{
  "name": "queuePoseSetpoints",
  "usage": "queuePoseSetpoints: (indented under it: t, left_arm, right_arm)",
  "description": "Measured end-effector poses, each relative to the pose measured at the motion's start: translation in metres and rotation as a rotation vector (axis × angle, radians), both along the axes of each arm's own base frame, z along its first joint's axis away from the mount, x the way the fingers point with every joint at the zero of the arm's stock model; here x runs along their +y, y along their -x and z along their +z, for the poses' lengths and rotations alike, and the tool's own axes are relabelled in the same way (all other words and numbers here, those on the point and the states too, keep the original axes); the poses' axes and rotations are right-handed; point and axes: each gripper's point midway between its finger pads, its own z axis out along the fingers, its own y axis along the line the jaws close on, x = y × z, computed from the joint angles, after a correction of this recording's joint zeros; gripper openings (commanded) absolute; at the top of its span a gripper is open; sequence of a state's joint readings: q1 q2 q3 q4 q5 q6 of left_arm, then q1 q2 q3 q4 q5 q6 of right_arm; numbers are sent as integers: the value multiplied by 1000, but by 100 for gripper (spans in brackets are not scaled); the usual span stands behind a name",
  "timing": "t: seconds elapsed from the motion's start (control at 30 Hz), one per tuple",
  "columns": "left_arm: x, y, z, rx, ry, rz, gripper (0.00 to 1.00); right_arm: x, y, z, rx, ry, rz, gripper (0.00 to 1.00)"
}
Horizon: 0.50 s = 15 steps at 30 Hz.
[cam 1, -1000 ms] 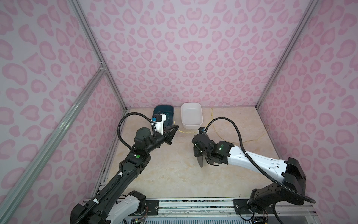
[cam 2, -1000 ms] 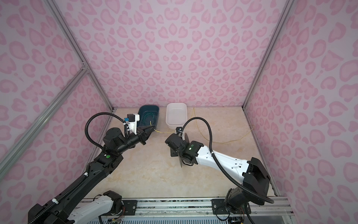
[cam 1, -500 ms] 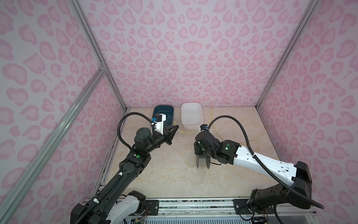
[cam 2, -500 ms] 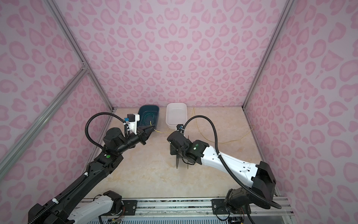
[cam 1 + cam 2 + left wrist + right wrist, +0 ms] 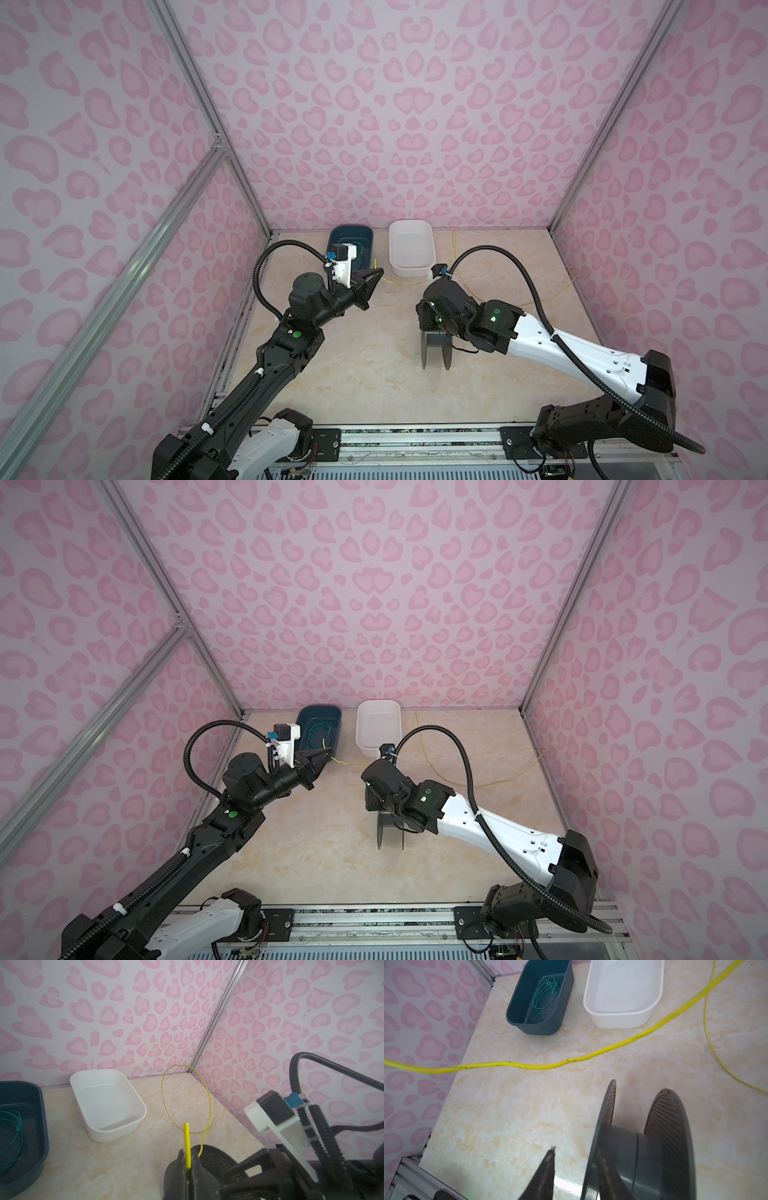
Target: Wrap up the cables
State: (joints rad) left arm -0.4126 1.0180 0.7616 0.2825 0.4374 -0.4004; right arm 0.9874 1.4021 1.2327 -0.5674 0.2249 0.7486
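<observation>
Near blue bin, left gripper pinching yellow wire, right gripper spread at spool

- left bin and right bin stand side by side at the back of the table, against the rear wall;
- coiled wire lies in the left bin;
- spool is at mid-table, in front of the right bin, well apart from it;
- cable runs from the left gripper, past the right bin's front, then loops over the table right of that bin.
</observation>
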Motion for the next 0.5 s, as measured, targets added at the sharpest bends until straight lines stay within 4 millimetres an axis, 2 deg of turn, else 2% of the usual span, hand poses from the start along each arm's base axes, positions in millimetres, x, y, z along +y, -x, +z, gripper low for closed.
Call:
queuePoseSetpoints:
  t: [0.13, 0.2, 0.33, 0.43, 0.5]
  left_arm:
    - [0, 0, 0, 1, 0, 0, 4]
    - [0, 0, -1, 2, -1, 0, 4]
    - [0, 0, -1, 2, 0, 0, 4]
    - [0, 0, 0, 1, -1, -1, 4]
    - [0, 0, 0, 0, 0, 0, 4]
  right_arm:
    - [-6, 5, 0, 0, 13, 1, 36]
    - [-10, 8, -5, 4, 23, -1, 22]
    - [-9, 10, -23, 26, 23, -5, 7]
    - [-3, 4, -26, 16, 23, -5, 0]
    - [-2, 3, -26, 12, 31, 0, 0]
